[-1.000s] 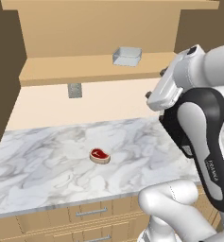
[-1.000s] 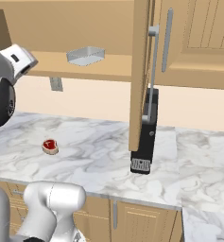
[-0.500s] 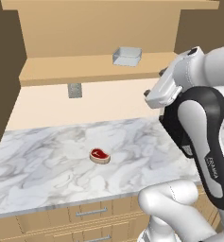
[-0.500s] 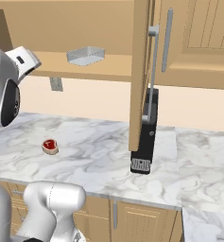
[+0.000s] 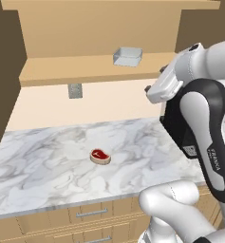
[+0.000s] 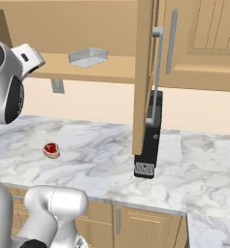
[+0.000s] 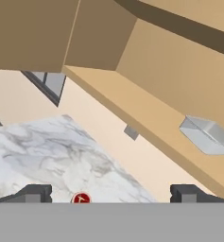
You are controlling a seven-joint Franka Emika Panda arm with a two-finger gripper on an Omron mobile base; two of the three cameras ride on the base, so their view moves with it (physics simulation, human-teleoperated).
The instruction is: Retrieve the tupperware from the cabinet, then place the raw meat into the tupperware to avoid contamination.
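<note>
Gripper (image 7: pixel 111 193) jaws are spread wide apart, nothing held or touched between them. Tupperware (image 5: pixel 127 56) is seen sitting on the shelf of the open cabinet (image 5: pixel 85 66), well apart from the gripper. Raw meat (image 5: pixel 100 155) is lying on the marble counter (image 5: pixel 47 166) below, alone.

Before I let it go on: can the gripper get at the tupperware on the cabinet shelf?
Probably yes. The tupperware sits alone toward the shelf's back, the cabinet door is swung open, and the open gripper has nothing between it and the shelf.
</note>
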